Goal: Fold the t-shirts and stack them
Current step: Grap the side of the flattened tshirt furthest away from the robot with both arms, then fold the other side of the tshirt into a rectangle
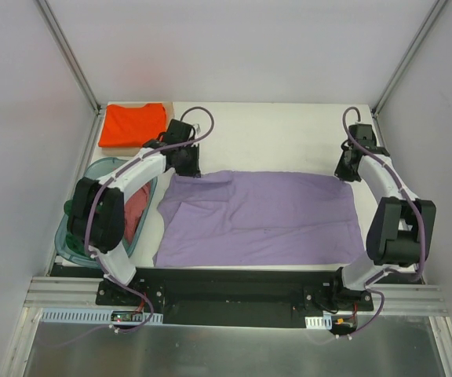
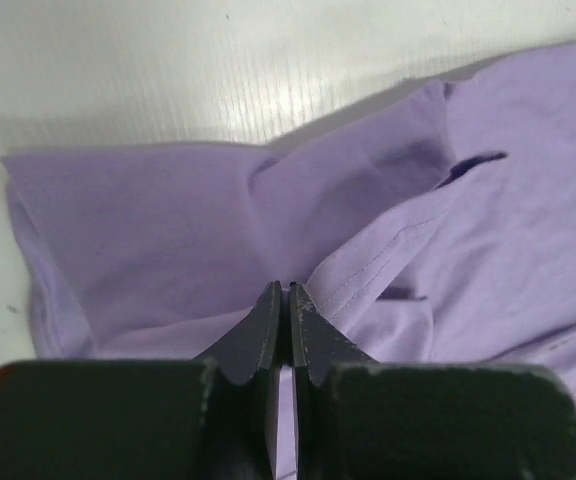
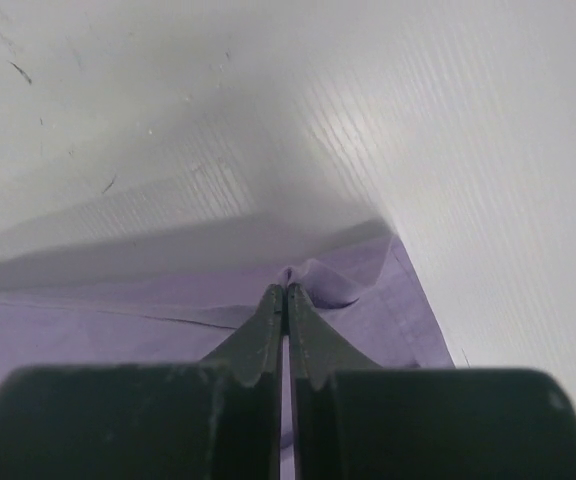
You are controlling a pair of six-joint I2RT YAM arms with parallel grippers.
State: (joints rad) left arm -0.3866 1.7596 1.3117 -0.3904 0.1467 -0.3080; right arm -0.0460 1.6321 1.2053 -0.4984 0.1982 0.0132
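White table [image 1: 273, 133]: lavender t-shirt [image 1: 265, 220] spread out, far-left corner pinched in closed left gripper [image 2: 286, 292], far-right corner pinched in closed right gripper [image 3: 285, 290]; orange t-shirt [image 1: 132, 124] folded beyond that far-left corner.

We see a spread shirt [image 1: 265, 220] in the middle; left of it, a tub [image 1: 92, 169] holding shirts [image 1: 137, 214]; behind the tub, a folded shirt [image 1: 132, 124].

The top view looks steeply down from behind the arm bases over the whole surface [image 1: 289, 129]. The wrist views sit low and close behind the left end effector [image 2: 286, 292] and right end effector [image 3: 285, 292], each sharing one far corner of the shirt [image 1: 265, 220] with the top view.
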